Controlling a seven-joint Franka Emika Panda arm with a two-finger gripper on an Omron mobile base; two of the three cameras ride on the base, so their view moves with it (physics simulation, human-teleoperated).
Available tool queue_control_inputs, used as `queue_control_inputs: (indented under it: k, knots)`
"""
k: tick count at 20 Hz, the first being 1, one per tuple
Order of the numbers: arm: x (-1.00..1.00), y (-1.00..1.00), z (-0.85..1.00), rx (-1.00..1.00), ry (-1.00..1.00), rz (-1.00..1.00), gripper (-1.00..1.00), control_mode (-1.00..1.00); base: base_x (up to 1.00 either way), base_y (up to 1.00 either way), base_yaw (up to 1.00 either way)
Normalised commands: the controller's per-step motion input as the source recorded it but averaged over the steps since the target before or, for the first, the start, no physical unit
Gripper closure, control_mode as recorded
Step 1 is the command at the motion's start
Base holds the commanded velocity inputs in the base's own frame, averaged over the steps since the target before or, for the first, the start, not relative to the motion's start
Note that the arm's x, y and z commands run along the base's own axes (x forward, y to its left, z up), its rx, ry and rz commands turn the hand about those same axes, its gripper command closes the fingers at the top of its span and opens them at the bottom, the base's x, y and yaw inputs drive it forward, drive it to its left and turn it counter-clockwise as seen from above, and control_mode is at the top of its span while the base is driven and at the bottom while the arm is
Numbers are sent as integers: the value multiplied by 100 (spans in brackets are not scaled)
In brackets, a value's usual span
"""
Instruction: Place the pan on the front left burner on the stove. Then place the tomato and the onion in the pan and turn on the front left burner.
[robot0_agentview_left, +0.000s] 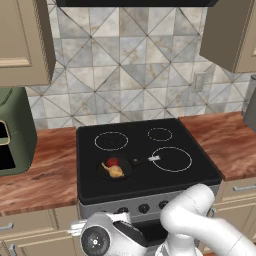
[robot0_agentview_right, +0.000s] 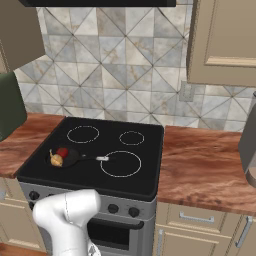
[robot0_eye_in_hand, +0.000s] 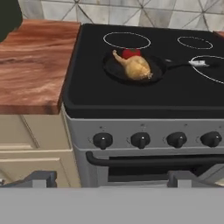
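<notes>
We see the pan (robot0_agentview_left: 115, 169) sitting on the front left part of the stove (robot0_agentview_left: 200, 172), its thin handle reaching to the right so that the silvery tip lies at the edge of the large front right ring; the front left burner itself is covered by the pan and we cannot make out its ring. Inside the pan the tomato (robot0_agentview_left: 112, 161) rests toward the back and the onion (robot0_agentview_left: 116, 171) just in front of it, the two touching or nearly so; in the hand view the onion (robot0_eye_in_hand: 136, 68) hides the lower part of the tomato (robot0_eye_in_hand: 130, 53).

Our fingers (robot0_eye_in_hand: 112, 178) hang low in front of the stove, level with the oven handle and below the row of black knobs (robot0_eye_in_hand: 140, 140); the two dark tips stand wide apart at the bottom of the hand view, spread with nothing between them, and they touch no knob.

In the base views the white arm (robot0_agentview_left: 190, 212) folds down before the grey steel front; the wooden worktop (robot0_agentview_right: 210, 165) runs on both sides of the stove, and a dark green appliance (robot0_agentview_left: 12, 131) stands on its left part.
</notes>
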Motion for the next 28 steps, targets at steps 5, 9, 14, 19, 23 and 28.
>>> queue_control_inputs:
  k: [5, 9, 14, 19, 23, 28]
  knots:
    - [0, 0, -32, 0, -14, -7, -100, -100, 0, 0, 0]
    - [0, 0, -32, 0, -16, -4, -100, -100, 0, 0, 0]
    - [0, 0, -19, 0, -18, -3, -100, -100, 0, 0, 0]
    - [1, 0, -6, 0, -20, -2, -100, -100, 0, 0, 0]
    - [14, -4, 0, 0, -17, -2, -100, -100, 0, 0, 0]
    - [32, -4, -1, 0, -12, -3, -100, -100, 0, 0, 0]
